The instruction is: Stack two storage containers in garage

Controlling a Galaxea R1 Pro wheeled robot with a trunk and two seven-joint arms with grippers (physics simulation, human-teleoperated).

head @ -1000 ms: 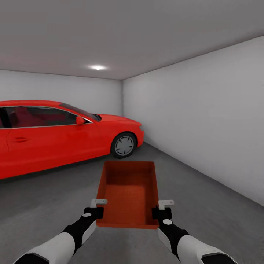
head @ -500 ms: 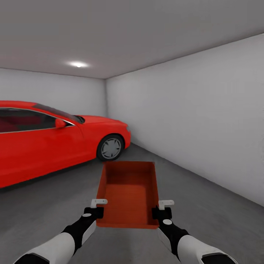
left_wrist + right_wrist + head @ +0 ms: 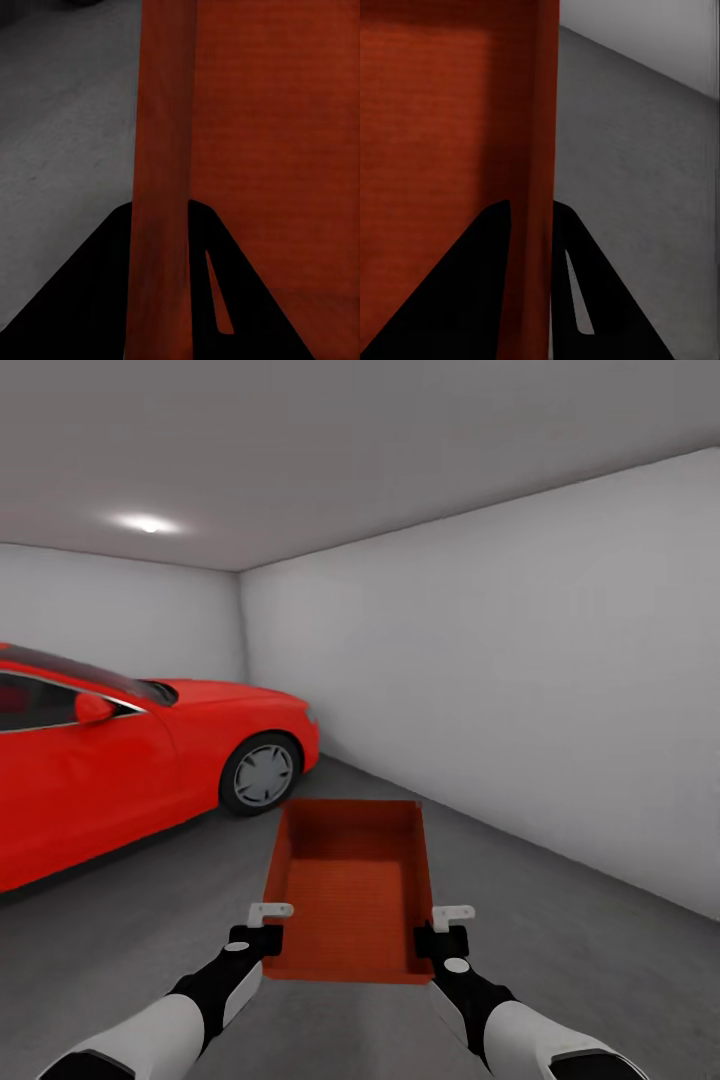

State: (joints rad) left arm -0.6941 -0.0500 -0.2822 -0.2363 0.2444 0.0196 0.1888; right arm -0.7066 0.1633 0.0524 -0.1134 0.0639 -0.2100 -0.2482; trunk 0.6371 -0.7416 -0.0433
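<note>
Storage container (image 3: 350, 890), orange-red, open-topped and empty: carried level ahead of the robot, above the garage floor (image 3: 560, 920). Left gripper (image 3: 262, 928) clamped on its left wall, right gripper (image 3: 448, 928) on its right wall; wrist views show each wall pinched between dark fingers. Risk: thin side-wall holds near one end may let the far end sag or slip if the base jolts. Clearance: red car (image 3: 130, 760) to the left, white wall (image 3: 520, 690) to the right, bare concrete between and ahead.
</note>
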